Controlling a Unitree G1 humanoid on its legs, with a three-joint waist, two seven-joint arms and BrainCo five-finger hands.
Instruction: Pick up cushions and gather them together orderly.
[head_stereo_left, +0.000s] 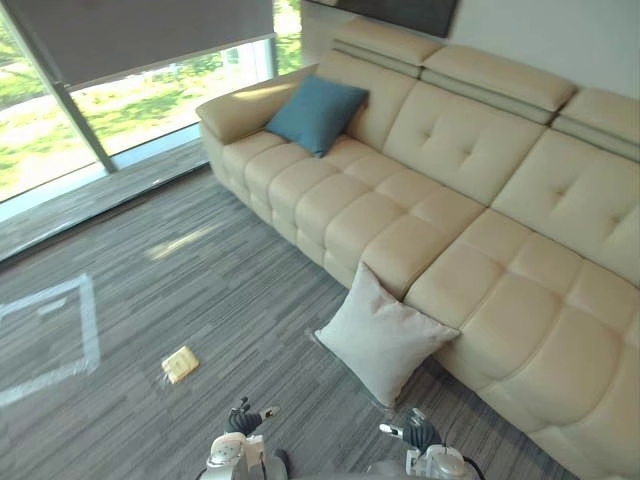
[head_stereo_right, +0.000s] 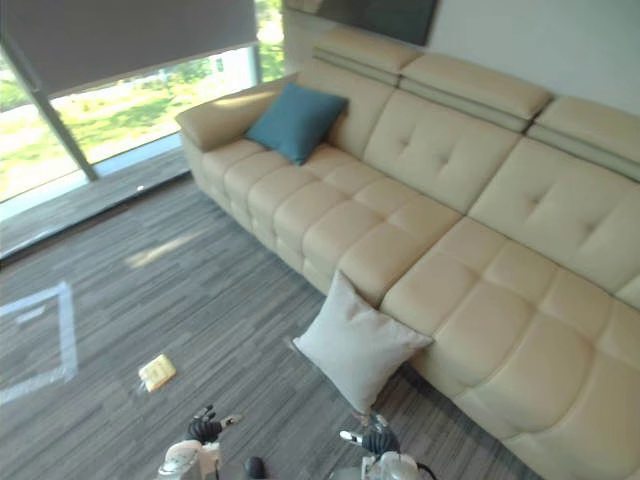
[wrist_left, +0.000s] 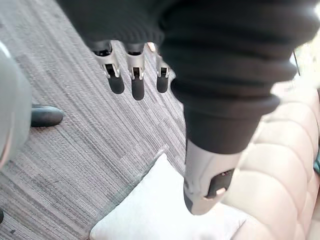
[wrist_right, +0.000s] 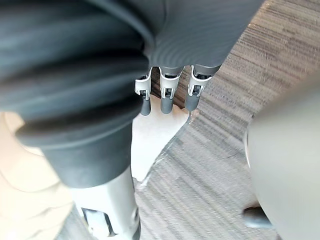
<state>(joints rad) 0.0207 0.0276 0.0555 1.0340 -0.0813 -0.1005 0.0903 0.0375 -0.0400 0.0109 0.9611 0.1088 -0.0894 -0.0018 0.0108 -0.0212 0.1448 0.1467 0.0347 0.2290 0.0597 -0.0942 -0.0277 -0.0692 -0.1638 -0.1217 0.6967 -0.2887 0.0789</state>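
Hovering near, the left hand (head_stereo_left: 243, 419) and right hand (head_stereo_left: 419, 433) are holding nothing, fingers straight; the pale cushion (head_stereo_left: 382, 336) is leaning against the sofa (head_stereo_left: 470, 140), teal cushion (head_stereo_left: 316, 112) sitting far left.

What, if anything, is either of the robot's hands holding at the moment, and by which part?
Nothing is held. The left hand and right hand hang open above the carpet, and the white cushion leans untouched against the sofa.

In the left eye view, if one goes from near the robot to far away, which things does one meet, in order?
Left hand and right hand → pale grey cushion, on the carpet against the sofa → blue cushion at the sofa's far end → window.
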